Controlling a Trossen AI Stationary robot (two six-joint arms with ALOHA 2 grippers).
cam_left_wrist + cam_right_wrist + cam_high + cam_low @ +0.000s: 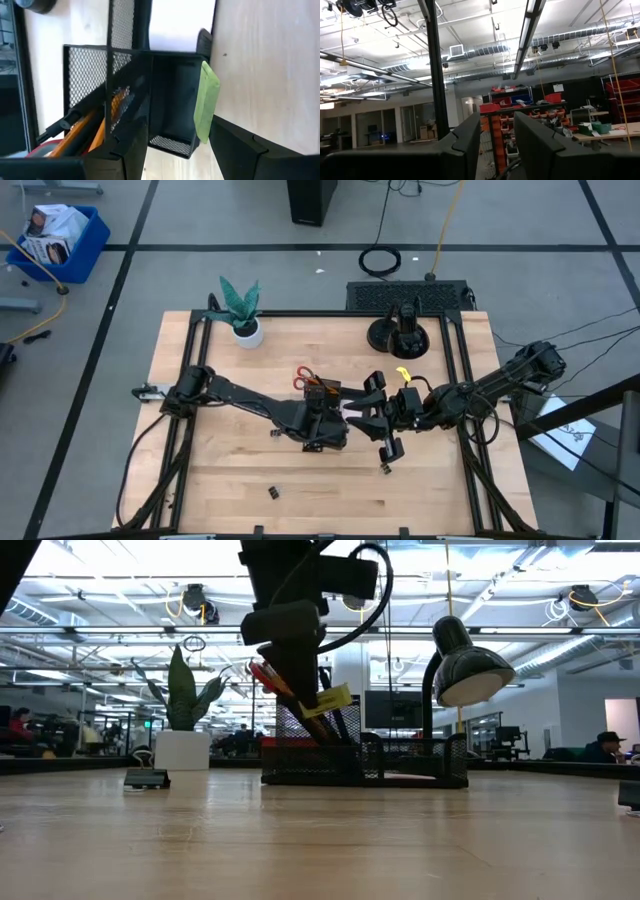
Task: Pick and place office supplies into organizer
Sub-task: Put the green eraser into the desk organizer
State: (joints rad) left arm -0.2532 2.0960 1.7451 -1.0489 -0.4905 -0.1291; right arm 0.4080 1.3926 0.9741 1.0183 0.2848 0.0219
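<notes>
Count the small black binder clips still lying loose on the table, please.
3: one binder clip on the near part of the table, left of centre; another clip beside the left arm; another clip beside the right gripper. Others may hide under the arms.

Black wire-mesh desk organizer [150, 100] fills most of the left wrist view, seen from close above, standing on pale wooden tabletop [265, 65]. Inside the organizer: orange pencils [95, 127] leaning across a mesh compartment, a black pen [67, 122] beside them, a red piece [42, 149] at the organizer's edge, too partial to identify. Flat yellow-green strip [206, 102] is up in the air at the left gripper's finger, next to an open compartment with mesh floor. Left gripper's [175, 155] dark fingers [245, 150] part open, straddling the organizer's corner; yellow-green strip just beside one finger, contact unclear.
</notes>
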